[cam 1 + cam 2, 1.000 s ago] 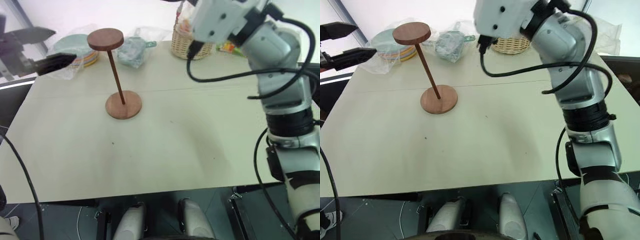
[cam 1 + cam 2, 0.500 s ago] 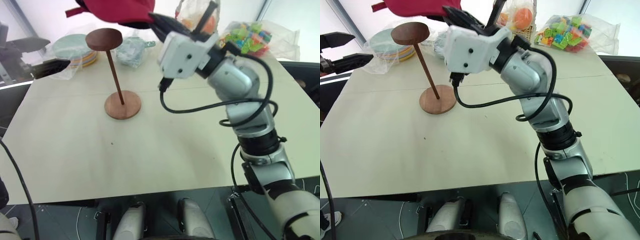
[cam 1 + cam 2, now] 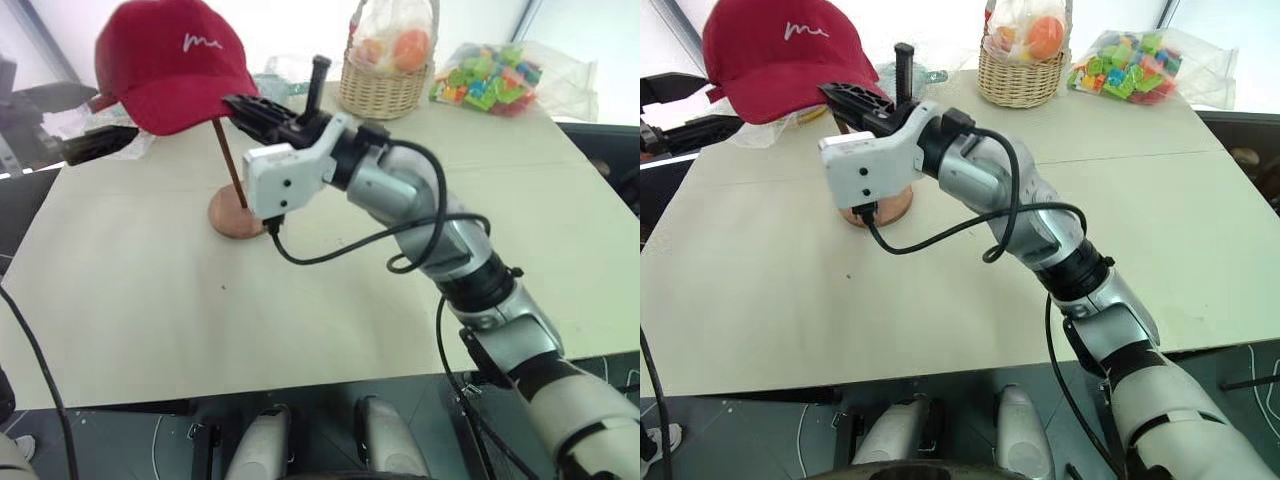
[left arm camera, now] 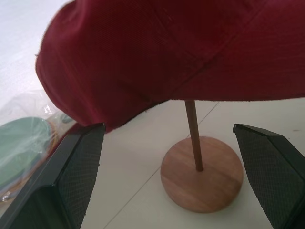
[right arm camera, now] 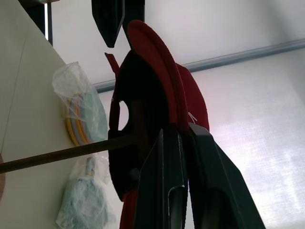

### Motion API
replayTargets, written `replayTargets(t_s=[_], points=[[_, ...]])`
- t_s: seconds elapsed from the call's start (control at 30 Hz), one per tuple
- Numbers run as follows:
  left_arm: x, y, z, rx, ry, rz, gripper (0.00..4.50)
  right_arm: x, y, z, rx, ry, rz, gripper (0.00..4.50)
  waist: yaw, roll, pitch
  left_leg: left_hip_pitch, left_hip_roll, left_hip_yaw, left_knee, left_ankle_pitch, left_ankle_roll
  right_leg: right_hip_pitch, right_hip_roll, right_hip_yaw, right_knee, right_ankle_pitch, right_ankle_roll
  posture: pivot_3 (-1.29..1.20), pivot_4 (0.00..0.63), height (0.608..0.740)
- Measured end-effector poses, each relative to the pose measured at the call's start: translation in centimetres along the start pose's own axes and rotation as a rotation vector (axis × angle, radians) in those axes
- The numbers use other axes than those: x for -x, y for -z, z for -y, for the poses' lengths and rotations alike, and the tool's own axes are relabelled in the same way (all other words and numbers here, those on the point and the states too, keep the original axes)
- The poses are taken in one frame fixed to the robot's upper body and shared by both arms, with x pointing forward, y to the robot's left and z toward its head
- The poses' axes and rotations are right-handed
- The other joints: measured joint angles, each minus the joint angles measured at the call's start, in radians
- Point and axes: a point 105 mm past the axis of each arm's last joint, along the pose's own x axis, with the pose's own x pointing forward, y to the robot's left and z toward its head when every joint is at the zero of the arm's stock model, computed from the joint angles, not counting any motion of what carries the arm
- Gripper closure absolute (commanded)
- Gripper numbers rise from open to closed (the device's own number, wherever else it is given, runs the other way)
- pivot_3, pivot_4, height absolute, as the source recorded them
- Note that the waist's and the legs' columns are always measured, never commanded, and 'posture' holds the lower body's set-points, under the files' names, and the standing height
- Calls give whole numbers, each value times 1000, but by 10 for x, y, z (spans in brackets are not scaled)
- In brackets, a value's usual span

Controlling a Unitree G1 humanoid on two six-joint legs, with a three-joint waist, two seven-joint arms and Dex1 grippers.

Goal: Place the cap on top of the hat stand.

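The right hand (image 3: 238, 106) is clenched on the brim of the cap (image 3: 170, 62), its two black fingers (image 5: 164, 176) pinching the red edge. The cap sits over the top of the stand (image 3: 232, 160), whose rod runs down from under the crown to the round base (image 4: 202, 172) on the table (image 3: 330, 300); whether the cap already rests on the top disc I cannot tell. The left hand (image 4: 176, 181) hangs released high above the table to the left of the cap, fingers spread wide and touching nothing. Behind the cap lie bagged plates (image 5: 81, 119); a basket (image 3: 385, 90) and a bag of toys (image 3: 495, 75) stand at the far edge.
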Motion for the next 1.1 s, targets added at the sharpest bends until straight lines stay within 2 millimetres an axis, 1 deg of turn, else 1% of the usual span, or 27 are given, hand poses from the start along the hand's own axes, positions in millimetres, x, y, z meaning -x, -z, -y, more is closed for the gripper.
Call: replayTargets(t_s=[0.13,0.3,0.5,0.6,0.7,0.8,0.83,0.93,0.97,1.0,1.03,1.1], points=[[1,-2,-1,-5,-12,9,0,-2,8,-11,27,-37,-31,4456,-1,-1,0,0,0,0,0,0,0,0,0,0,0,0,0,0,150,740],[1,-2,-1,-5,-13,9,0,3,14,-20,29,-56,-55,4456,-2,-1,0,0,0,0,0,0,0,0,0,0,0,0,0,0,150,740],[0,-2,-1,-3,-12,12,0,9,11,-27,42,-67,-58,4456,-1,-1,0,0,0,0,0,0,0,0,0,0,0,0,0,0,150,740],[-2,1,-1,9,-8,16,0,14,12,-42,35,-110,-71,4456,0,-1,0,0,0,0,0,0,0,0,0,0,0,0,0,0,150,740],[-4,2,0,13,-4,20,0,13,10,-43,35,-111,-73,4456,-1,-1,0,0,0,0,0,0,0,0,0,0,0,0,0,0,150,740],[-5,1,0,12,-3,23,0,12,8,-44,34,-115,-70,3542,-1,-1,0,0,0,0,0,0,0,0,0,0,0,0,0,0,150,740],[-6,2,0,13,-2,23,0,11,8,-44,29,-116,-68,3107,-1,-1,0,0,0,0,0,0,0,0,0,0,0,0,0,0,150,740],[-8,4,-1,17,-2,15,0,11,6,-47,15,-121,-63,1516,-1,-1,0,0,0,0,0,0,0,0,0,0,0,0,0,0,150,740],[-9,3,-1,16,0,18,0,10,5,-47,13,-121,-61,1062,0,-1,0,0,0,0,0,0,0,0,0,0,0,0,0,0,150,740],[-10,2,-1,14,2,19,0,10,4,-47,11,-121,-57,438,0,-1,0,0,0,0,0,0,0,0,0,0,0,0,0,0,150,740],[-10,2,-1,14,5,20,0,9,3,-47,9,-121,-55,24,0,-1,0,0,0,0,0,0,0,0,0,0,0,0,0,0,150,740],[-10,1,0,12,10,21,0,9,3,-48,4,-126,-52,24,-1,-1,0,0,0,0,0,0,0,0,0,0,0,0,0,0,150,740]])
